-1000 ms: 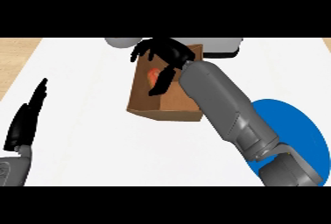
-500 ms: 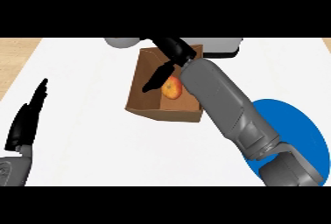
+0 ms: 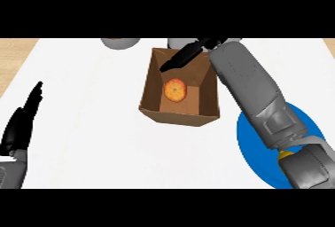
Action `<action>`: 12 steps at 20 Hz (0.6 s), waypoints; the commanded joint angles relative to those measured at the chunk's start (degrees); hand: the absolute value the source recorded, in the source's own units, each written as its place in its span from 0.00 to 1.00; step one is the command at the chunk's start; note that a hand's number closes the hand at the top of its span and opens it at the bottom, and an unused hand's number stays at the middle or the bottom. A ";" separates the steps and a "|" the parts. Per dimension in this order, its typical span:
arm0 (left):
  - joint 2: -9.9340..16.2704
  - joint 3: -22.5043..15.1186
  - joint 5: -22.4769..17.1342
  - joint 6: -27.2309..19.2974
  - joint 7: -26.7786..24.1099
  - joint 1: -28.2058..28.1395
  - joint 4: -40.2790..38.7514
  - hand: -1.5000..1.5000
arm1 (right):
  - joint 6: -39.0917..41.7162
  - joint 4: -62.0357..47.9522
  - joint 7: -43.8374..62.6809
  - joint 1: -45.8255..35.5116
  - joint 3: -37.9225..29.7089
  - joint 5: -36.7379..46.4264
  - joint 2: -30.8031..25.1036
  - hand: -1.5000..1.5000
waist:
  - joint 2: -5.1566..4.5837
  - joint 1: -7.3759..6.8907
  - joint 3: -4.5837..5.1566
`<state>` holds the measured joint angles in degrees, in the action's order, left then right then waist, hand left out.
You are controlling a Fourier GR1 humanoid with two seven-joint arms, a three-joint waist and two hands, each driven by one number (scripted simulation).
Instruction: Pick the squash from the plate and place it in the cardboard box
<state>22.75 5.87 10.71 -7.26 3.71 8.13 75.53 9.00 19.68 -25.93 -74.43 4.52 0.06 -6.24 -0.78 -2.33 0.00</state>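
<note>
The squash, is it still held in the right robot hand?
No. The squash lies on the floor of the cardboard box, and the right robot hand is above it with straight fingers, holding nothing.

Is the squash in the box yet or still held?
In. The squash lies on the cardboard box floor; right hand is open above it.

Cardboard box (image 3: pixel 178 116): matt brown board, plain inside and out. Squash (image 3: pixel 175 90): orange, speckled skin, dull. Table (image 3: pixel 98 146): smooth white top, no gloss; pale wood at far corners. Plate (image 3: pixel 254 150): flat blue, smooth. Forearms grey, faint sheen like plastic; right robot hand (image 3: pixel 186 55) matt black.
</note>
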 commanded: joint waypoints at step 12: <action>-0.29 0.08 0.73 0.42 -1.15 1.07 0.08 0.50 | 15.96 -9.79 -11.27 3.18 -4.87 0.10 -24.00 0.00 | -1.39 -1.83 -0.14</action>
<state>21.83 5.60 11.32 -7.13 3.14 8.98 75.61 20.65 11.14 -33.77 -72.48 -0.10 -0.49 -23.74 -1.73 -3.60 -0.08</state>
